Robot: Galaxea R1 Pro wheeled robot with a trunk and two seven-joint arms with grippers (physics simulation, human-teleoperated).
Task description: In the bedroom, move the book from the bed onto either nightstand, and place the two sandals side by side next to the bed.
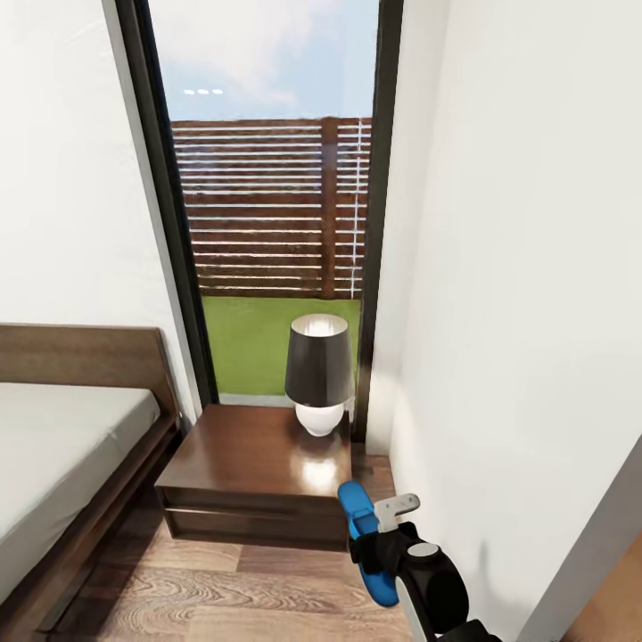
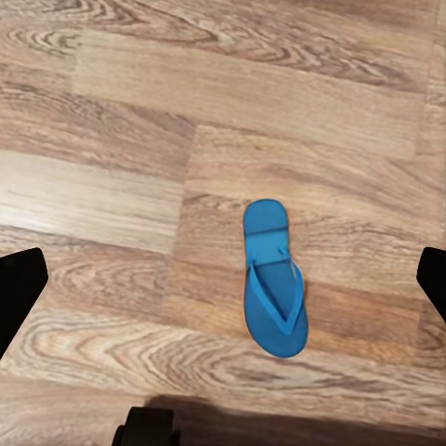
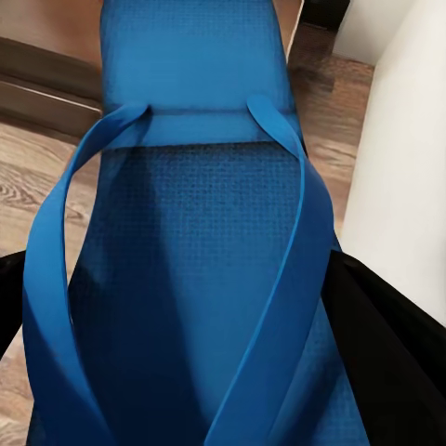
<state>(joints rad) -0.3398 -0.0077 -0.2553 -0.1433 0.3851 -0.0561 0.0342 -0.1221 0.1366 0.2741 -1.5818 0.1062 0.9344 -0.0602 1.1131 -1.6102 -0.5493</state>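
Here the held sandal (image 1: 367,544) stands nearly on end in the right gripper (image 1: 385,537), clamped on it, just before the nightstand (image 1: 259,464) by the bed (image 1: 62,437). The other sandal (image 2: 273,279) lies flat on the floor (image 2: 121,186) below the left gripper's spread, empty fingers (image 2: 17,288). How far apart the sandals are, I cannot tell.

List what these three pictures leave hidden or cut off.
- Bed: head view's left edge cuts it off.
- Held sandal: right wrist view's frame crops its ends; the right gripper covers its middle in the head view.
- Nightstand: the sandal hides its right front corner.
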